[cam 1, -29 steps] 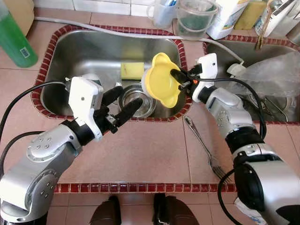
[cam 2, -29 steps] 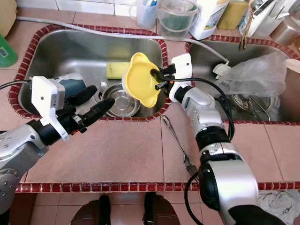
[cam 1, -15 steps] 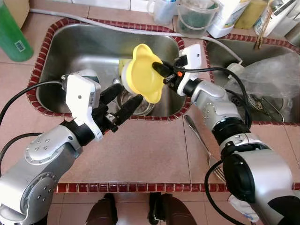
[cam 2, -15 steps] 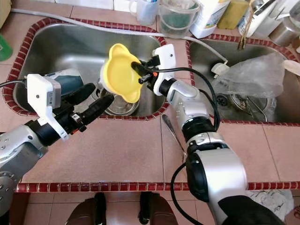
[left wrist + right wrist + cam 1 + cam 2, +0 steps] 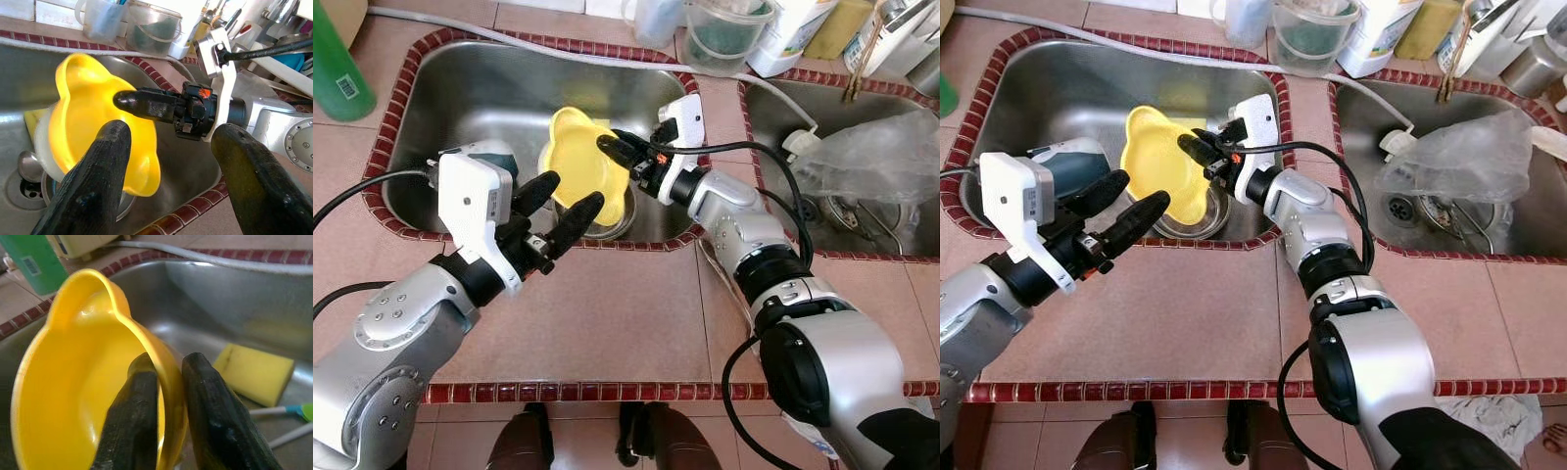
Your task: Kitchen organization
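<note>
Carried further across the left sink [image 5: 431, 108] since a second ago, the yellow bowl [image 5: 578, 171] now hangs over the basin's near half, tipped on edge, above a steel bowl [image 5: 1203, 217] that it mostly hides. It is smooth glossy plastic with a wavy, lobed rim. The right gripper [image 5: 625, 154] is clamped on that rim, one black finger inside the bowl and one outside. The left gripper [image 5: 553, 203] sits at the sink's near edge just short of the bowl, its two long fingers spread apart and holding nothing.

Behind the bowl in the sink, a yellow sponge [image 5: 257, 374] lies flat on the steel floor, largely covered in the head views. A grey-blue object [image 5: 1072, 162] in the sink is half hidden behind the left gripper's white housing. Beyond the sink's brick-red tiled rim, a green bottle [image 5: 337, 69] stands cut off by the frame, and clear plastic containers [image 5: 724, 34] stand at the far edge of the counter [image 5: 626, 313].
</note>
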Tool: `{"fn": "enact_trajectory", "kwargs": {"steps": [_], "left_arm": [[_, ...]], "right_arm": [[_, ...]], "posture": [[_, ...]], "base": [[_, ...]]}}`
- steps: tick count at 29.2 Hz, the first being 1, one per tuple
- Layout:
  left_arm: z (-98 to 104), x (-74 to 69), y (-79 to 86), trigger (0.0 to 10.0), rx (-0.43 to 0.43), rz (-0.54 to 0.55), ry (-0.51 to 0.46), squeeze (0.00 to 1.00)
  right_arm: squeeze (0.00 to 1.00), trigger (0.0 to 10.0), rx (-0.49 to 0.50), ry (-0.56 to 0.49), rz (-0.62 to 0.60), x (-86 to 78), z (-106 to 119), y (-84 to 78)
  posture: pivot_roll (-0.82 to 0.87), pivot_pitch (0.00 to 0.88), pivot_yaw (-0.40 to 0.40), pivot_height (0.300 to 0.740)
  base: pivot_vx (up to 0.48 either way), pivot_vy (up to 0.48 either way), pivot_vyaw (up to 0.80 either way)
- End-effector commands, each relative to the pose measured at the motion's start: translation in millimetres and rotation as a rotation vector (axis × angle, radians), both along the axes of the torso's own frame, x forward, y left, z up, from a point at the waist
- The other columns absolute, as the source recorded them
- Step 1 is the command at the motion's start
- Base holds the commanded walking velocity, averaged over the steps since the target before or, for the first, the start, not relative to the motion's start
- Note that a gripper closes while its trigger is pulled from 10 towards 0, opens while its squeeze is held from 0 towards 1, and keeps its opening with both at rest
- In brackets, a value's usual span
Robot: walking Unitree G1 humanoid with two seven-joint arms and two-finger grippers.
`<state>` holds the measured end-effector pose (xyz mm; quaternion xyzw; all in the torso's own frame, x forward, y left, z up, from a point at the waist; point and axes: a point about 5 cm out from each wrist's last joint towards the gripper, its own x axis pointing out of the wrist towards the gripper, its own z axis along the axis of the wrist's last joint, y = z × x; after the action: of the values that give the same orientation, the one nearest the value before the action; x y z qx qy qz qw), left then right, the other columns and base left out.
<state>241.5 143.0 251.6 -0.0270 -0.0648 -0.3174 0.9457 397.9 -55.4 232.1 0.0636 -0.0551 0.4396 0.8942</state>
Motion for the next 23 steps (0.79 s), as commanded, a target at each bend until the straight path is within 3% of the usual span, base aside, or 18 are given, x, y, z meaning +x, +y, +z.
{"fn": "enact_trajectory", "kwargs": {"steps": [1, 8, 13, 18, 21, 23], "left_arm": [[4.7, -5.9, -2.9, 10.0, 0.006, -0.014, -0.022, 0.00], [5.0, -3.2, -1.8, 10.0, 0.012, -0.013, -0.027, 0.00], [2.3, 6.3, 2.7, 10.0, 0.020, 0.024, -0.043, 0.00], [-11.7, 33.0, 18.1, 10.0, 0.009, 0.183, -0.055, 0.00], [-30.2, 52.8, 31.5, 10.0, 0.071, 0.357, -0.027, 0.00], [-36.9, 62.7, 38.1, 10.0, 0.010, 0.451, -0.011, 0.00]], "right_arm": [[1.00, 10.0, 0.008, 0.001, -0.023, 2.5, 2.8, -6.6], [1.00, 10.0, 0.028, -0.007, -0.039, 4.0, 6.7, -11.0], [1.00, 10.0, 0.055, -0.106, -0.108, 5.0, 19.1, -20.8], [1.00, 10.0, 0.051, -0.201, -0.247, -2.3, 7.2, -42.8], [1.00, 10.0, 0.046, -0.238, -0.411, -5.9, 0.1, -58.6], [1.00, 10.0, 0.070, -0.258, -0.508, -11.8, -1.2, -69.1]], "posture": [[0.13, 0.352, -0.189, 0.740], [0.13, 0.339, -0.181, 0.740], [0.14, 0.280, -0.167, 0.740], [0.15, 0.165, -0.145, 0.740], [0.15, 0.114, -0.132, 0.740], [0.14, 0.079, -0.122, 0.740]], "base": [[0.000, 0.000, 0.00], [0.000, 0.000, 0.00], [0.000, 0.000, 0.00], [0.000, 0.000, 0.00], [0.000, 0.000, 0.00], [0.000, 0.000, 0.00]]}}
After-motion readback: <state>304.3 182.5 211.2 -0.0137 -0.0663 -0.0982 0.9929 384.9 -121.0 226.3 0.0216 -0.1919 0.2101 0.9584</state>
